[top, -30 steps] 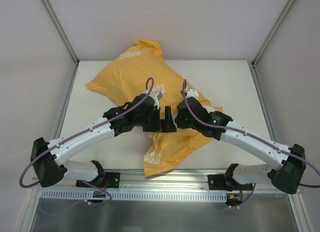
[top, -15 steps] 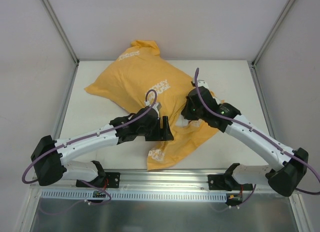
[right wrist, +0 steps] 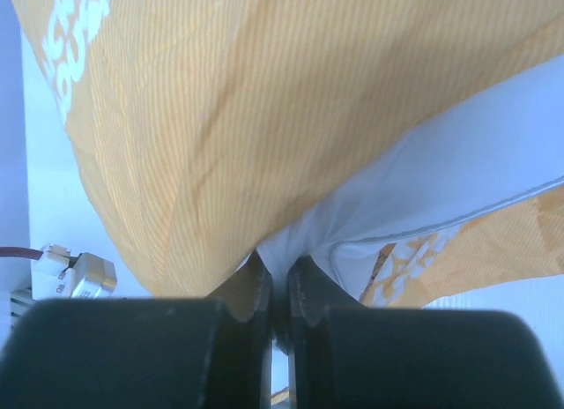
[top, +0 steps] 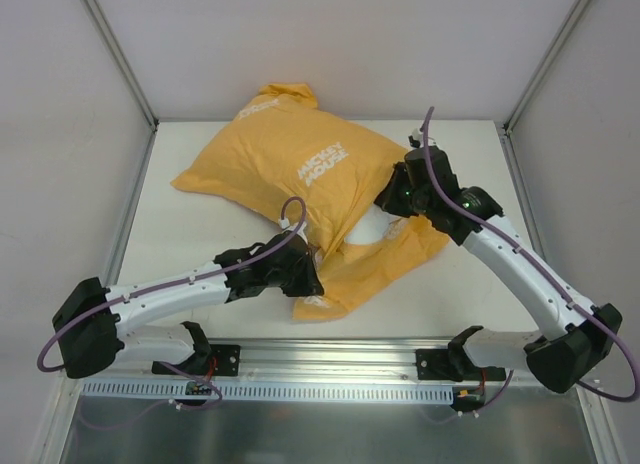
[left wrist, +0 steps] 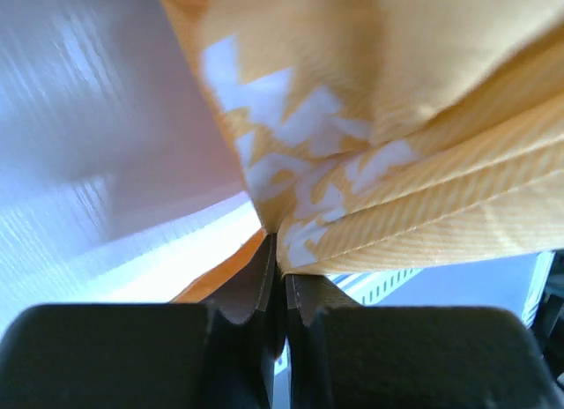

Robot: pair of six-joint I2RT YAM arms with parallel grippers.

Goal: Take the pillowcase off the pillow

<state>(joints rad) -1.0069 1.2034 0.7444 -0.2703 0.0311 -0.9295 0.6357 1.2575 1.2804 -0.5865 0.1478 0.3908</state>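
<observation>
We see the pillowcase [top: 290, 159] lying across the middle and far part of the bench [top: 190, 244]. It's orange, white "MICKEY MOUSE" print up, one corner bunched at the far edge. Its open end faces near-right, and the pillow [top: 365, 231] shows there as a small white patch in the mouth, with the rest inside the cover. At the near lip of the opening the left tool [top: 312, 281] is pinched tight on a fold of orange cloth with white print; in the wrist view the fabric runs straight into the closed gap. At the far-right side of the mouth the right tool [top: 388, 197] is clamped too. Its wrist view shows white cloth nipped between the tips, orange draped right beside them, so we read it as gripping the pillow. We can't tell if some orange is caught too. A loose flap of cover lies flat on the bench between both tools.
</observation>
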